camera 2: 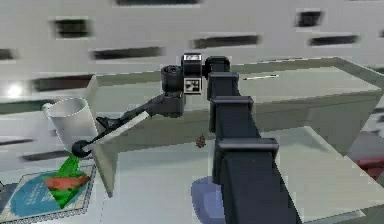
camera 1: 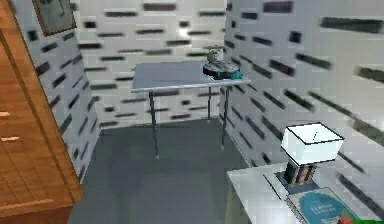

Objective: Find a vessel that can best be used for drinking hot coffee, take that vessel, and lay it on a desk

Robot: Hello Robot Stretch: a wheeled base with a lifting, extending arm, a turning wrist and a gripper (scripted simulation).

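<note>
In the arm side view my arm (camera 2: 240, 150) rises from the bottom edge, and the gripper (camera 2: 86, 149) reaches down to the left from its dark body. Its fingertips end beside a white cup-shaped thing (camera 2: 70, 120) on a pale low surface (camera 2: 22, 140). I cannot tell whether the gripper touches it or holds anything. In the forward view a white box-shaped thing on a dark base (camera 1: 308, 150) stands on a white surface (camera 1: 250, 195) at the bottom right. A grey metal table (camera 1: 175, 78) stands against the far wall with a dark and teal thing (camera 1: 222, 68) on it.
A teal flat item (camera 2: 50, 192) with a green and red thing (camera 2: 66, 176) on it lies under the fingertips. A long pale counter (camera 2: 290, 95) runs behind the arm. Wooden furniture (camera 1: 30, 130) stands at the forward view's left, and grey floor (camera 1: 150, 175) lies before the metal table.
</note>
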